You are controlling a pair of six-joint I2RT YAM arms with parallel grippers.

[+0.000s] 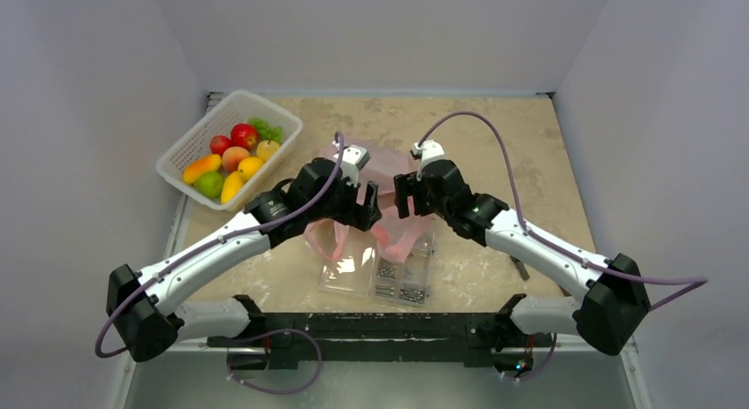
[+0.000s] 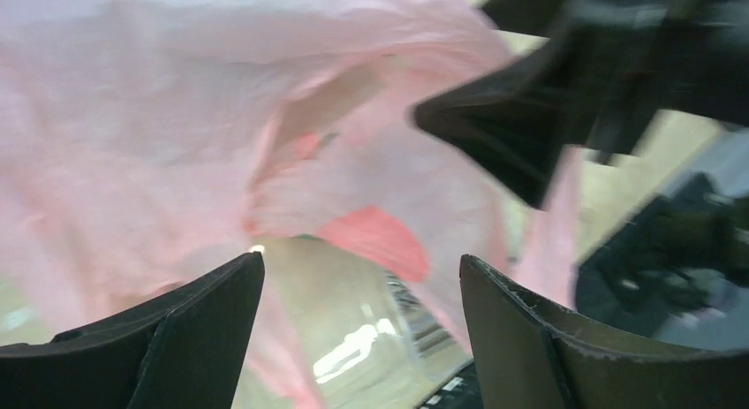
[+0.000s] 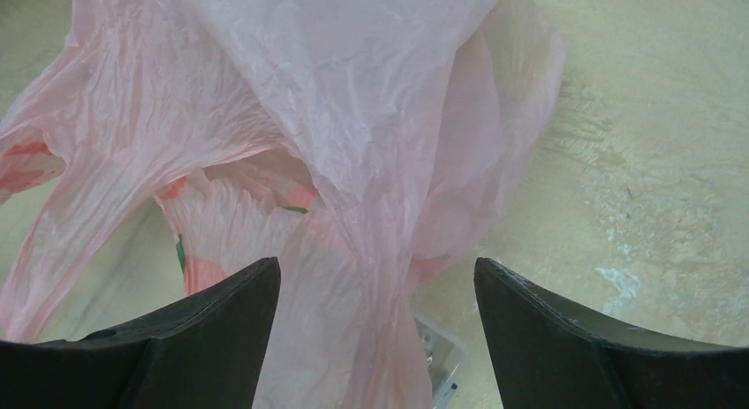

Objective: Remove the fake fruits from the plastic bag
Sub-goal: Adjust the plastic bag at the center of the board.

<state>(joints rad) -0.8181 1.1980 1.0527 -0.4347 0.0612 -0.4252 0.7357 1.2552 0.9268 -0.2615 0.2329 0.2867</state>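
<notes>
The pink plastic bag (image 1: pixel 386 162) lies crumpled at mid-table between my two grippers. My left gripper (image 1: pixel 371 201) is open just left of it; in its wrist view the jaws (image 2: pixel 360 263) stand wide over the bag (image 2: pixel 177 117) with nothing held. My right gripper (image 1: pixel 402 195) is open on the bag's right. Between its spread jaws (image 3: pixel 376 266) runs a twisted strip of the bag (image 3: pixel 353 91), not pinched. Red and green patches show through the film; I cannot tell what they are. Several fake fruits (image 1: pixel 231 162) lie in a basket.
The white basket (image 1: pixel 190 137) stands at the far left. A flat clear case of metal screws (image 1: pixel 380 268) lies just in front of the bag, partly under its handles, and shows below the left jaws (image 2: pixel 353 321). White walls close in the table.
</notes>
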